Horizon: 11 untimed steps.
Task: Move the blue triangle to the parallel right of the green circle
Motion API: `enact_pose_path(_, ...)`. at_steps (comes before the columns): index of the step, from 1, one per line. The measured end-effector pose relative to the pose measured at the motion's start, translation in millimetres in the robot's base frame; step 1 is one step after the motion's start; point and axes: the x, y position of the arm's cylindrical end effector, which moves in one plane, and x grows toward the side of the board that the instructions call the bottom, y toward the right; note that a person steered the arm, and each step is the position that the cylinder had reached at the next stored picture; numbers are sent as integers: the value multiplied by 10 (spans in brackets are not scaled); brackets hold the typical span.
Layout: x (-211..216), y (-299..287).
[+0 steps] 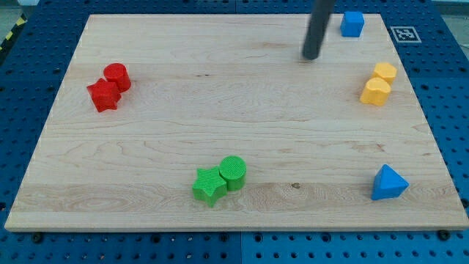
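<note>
The blue triangle (388,183) lies near the board's bottom right corner. The green circle (234,172) sits at the bottom middle, touching a green star (209,185) on its lower left. The triangle is far to the right of the circle and slightly lower. My tip (311,56) is at the end of the dark rod near the view's top, right of centre, far above both blocks and touching none.
A blue cube (352,23) sits at the top right, just right of the rod. Two yellow blocks (378,83) touch at the right edge. A red circle (117,75) and a red star (104,95) touch at the left. The wooden board (220,110) lies on a blue pegboard.
</note>
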Motion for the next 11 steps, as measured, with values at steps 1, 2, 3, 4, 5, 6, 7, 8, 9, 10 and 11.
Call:
enact_pose_path(1,760,-79)
enact_pose_path(2,1561,378)
enact_pose_path(3,1899,1215)
enact_pose_path(4,1998,2087)
enact_pose_path(5,2512,2236)
enact_pose_path(6,2715,1756)
enact_pose_path(7,2537,946)
enact_pose_path(8,2043,547)
enact_pose_path(9,1993,547)
enact_pose_path(10,2230,752)
enact_pose_path(11,2511,802)
